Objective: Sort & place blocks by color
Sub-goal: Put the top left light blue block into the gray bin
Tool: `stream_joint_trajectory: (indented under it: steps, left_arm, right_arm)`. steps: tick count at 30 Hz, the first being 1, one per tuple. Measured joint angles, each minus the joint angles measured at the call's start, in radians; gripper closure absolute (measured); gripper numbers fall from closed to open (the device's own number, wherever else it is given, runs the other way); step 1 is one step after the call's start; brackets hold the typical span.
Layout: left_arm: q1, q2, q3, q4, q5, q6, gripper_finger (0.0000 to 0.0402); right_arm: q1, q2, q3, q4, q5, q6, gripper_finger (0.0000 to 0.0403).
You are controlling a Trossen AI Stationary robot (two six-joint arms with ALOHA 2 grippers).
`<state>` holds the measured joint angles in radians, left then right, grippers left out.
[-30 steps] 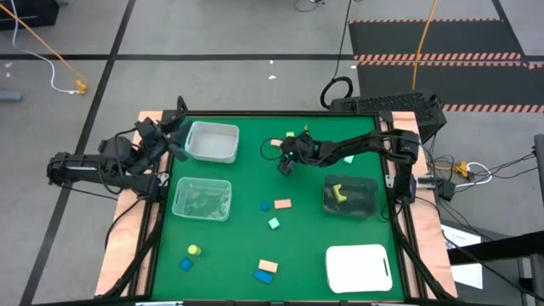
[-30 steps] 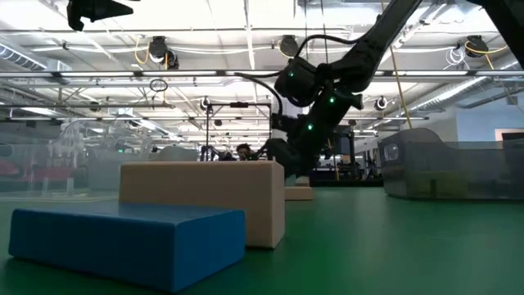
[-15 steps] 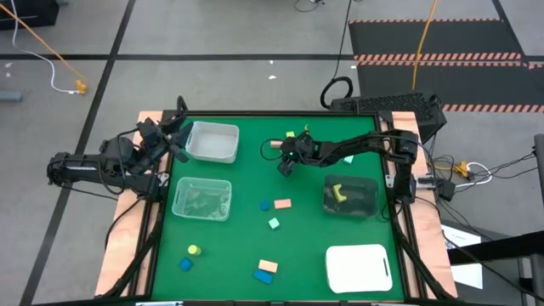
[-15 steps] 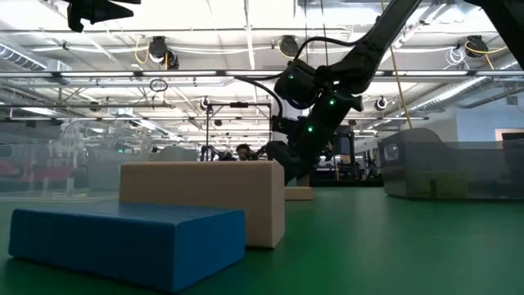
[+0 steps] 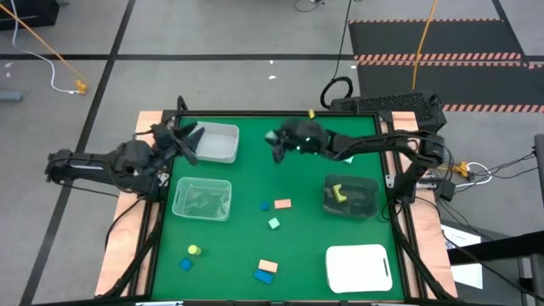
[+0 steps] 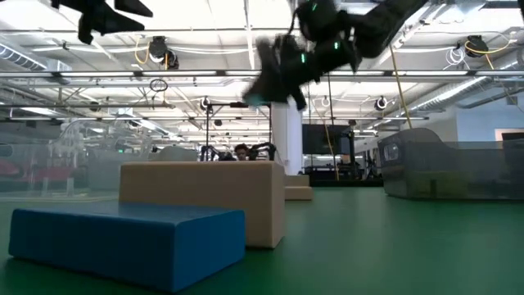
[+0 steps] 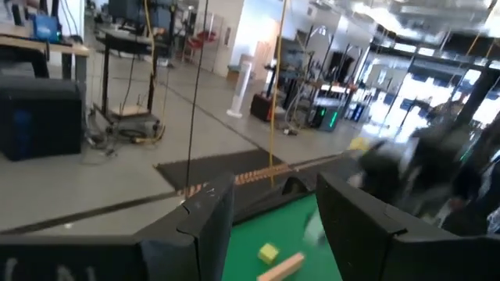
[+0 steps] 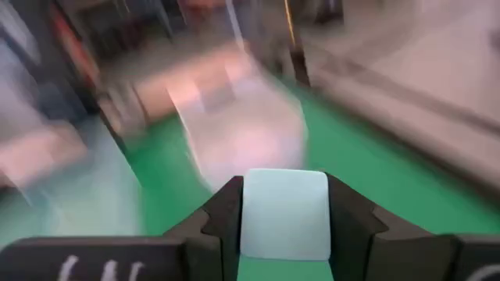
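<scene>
Mint green block [image 8: 283, 215]: pale, flat-faced, square-edged, pinched between the two dark fingers [image 8: 223, 218] of the right hand [image 5: 277, 143], which is clenched on it. In the high view the right hand is raised over the far middle of the green tabletop [image 5: 306, 229], between the white far bin [image 5: 212, 143] and the dark bin [image 5: 350, 197]; the block itself shows as a small pale patch at the fingertips there. Left hand [image 5: 189, 138] hangs over the near-left edge of the white far bin, fingers [image 7: 211, 222] spread apart with nothing between them. Loose blocks on the tabletop: small blue cube [image 5: 265, 205] touching or just beside a salmon bar [image 5: 282, 204] at centre; a mint cube [image 5: 274, 223] just below them; a yellow piece [image 5: 194, 250] and a blue cube [image 5: 185, 264] near the front left; a tan bar [image 5: 268, 266] stacked against a blue bar [image 5: 264, 276] at front centre, the same pair that fills the low view as tan bar [image 6: 201, 201] behind blue bar [image 6: 123, 242]. A clear bin [image 5: 202, 200] sits left of centre; the dark bin holds a yellow piece [image 5: 339, 191]. White flat tray [image 5: 359, 268] at front right. A small yellow block [image 7: 268, 252] and a tan bar [image 7: 281, 267] show past the left hand at the far edge.
</scene>
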<state>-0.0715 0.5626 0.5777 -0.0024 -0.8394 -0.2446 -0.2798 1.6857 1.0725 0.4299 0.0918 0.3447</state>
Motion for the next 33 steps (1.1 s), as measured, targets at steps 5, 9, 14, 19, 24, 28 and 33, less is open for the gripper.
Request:
stream_joint_trajectory:
  steps: [5,9,14,19,24,28,33]
  left_arm:
    - [0.009,0.139,0.0,0.022,0.002,0.278,0.0218]
    - [0.042,0.255,0.0,0.16,0.061,0.582,0.0218]
    - [0.073,0.384,0.0,0.386,0.256,0.686,0.0218]
    - [0.076,0.464,0.0,0.51,0.387,0.687,0.0218]
    - [0.069,0.523,0.0,0.639,0.493,0.641,0.0218]
    - [0.067,0.57,0.0,0.74,0.498,0.661,0.0217]
    - [0.065,0.606,0.02,0.775,0.498,0.66,0.0218]
  right_arm:
    - [-0.003,-0.07,0.0,0.235,-0.019,0.334,0.0287]
    - [0.004,-0.093,0.0,0.288,-0.018,0.563,0.0287]
    - [0.057,-0.092,0.0,0.325,-0.018,0.697,0.0276]
    - [0.112,-0.092,0.0,0.328,0.012,0.672,0.0281]
    - [0.124,-0.092,0.0,0.329,0.011,0.692,0.0282]
    - [0.133,-0.092,0.0,0.329,-0.018,0.705,0.0281]
    - [0.139,-0.092,0.0,0.329,-0.071,0.735,0.0281]
